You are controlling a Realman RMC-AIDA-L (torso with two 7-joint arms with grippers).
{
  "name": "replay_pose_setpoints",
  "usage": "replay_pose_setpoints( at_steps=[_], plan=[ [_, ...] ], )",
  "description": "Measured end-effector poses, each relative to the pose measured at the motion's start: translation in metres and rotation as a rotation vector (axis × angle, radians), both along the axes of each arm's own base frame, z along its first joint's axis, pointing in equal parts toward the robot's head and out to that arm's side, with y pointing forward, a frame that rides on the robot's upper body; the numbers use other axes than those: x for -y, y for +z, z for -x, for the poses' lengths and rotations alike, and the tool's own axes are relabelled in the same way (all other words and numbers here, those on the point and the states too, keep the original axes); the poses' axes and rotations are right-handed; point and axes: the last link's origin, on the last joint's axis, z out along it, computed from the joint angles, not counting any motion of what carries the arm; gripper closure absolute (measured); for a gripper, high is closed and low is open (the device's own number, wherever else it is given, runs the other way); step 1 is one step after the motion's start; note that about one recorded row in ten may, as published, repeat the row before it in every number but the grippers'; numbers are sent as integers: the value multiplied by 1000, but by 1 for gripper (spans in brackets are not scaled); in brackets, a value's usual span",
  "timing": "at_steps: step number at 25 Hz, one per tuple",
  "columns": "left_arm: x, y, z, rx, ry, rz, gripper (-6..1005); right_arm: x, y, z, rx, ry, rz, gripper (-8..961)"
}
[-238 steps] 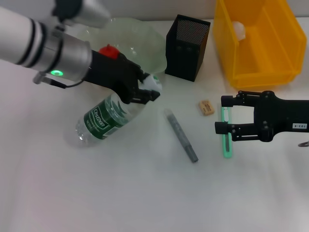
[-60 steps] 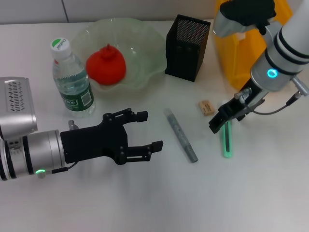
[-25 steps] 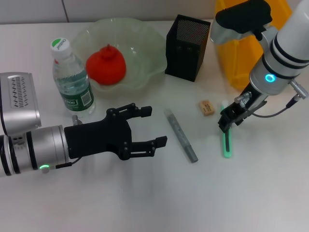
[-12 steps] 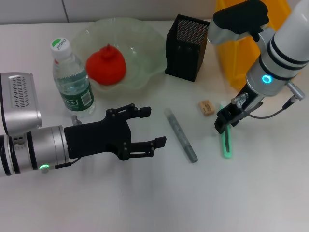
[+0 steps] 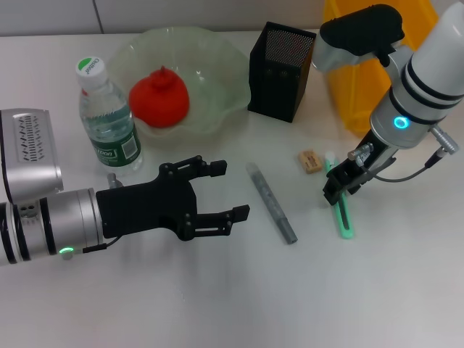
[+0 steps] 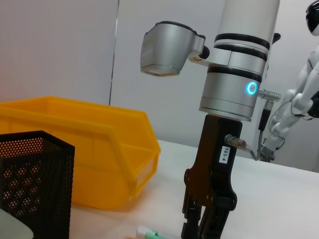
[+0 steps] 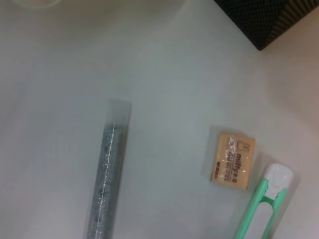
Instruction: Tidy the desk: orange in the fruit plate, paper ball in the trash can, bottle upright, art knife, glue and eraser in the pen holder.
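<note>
On the desk: right gripper [image 5: 338,190] poised over green art knife [image 5: 339,209], grip unclear.
Left gripper [image 5: 217,192]: fingers spread, idle.

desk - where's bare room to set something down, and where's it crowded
The desk is bare along its near edge, in front of the left gripper and the grey glue stick. It is crowded between pen holder, eraser and green art knife, where the right gripper works.
</note>
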Motion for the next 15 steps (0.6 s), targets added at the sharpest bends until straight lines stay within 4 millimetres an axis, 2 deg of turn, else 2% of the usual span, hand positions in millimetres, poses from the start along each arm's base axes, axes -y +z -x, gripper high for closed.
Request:
replay_pose_setpoints(
  at_steps=[12, 15],
  plan=[
    [0, -1, -1, 2, -1, 1, 143, 1, 0, -1, 17, 4, 8, 632],
    [0, -1, -1, 2, -1, 1, 143, 1, 1, -1, 19, 6, 7, 732]
  ],
)
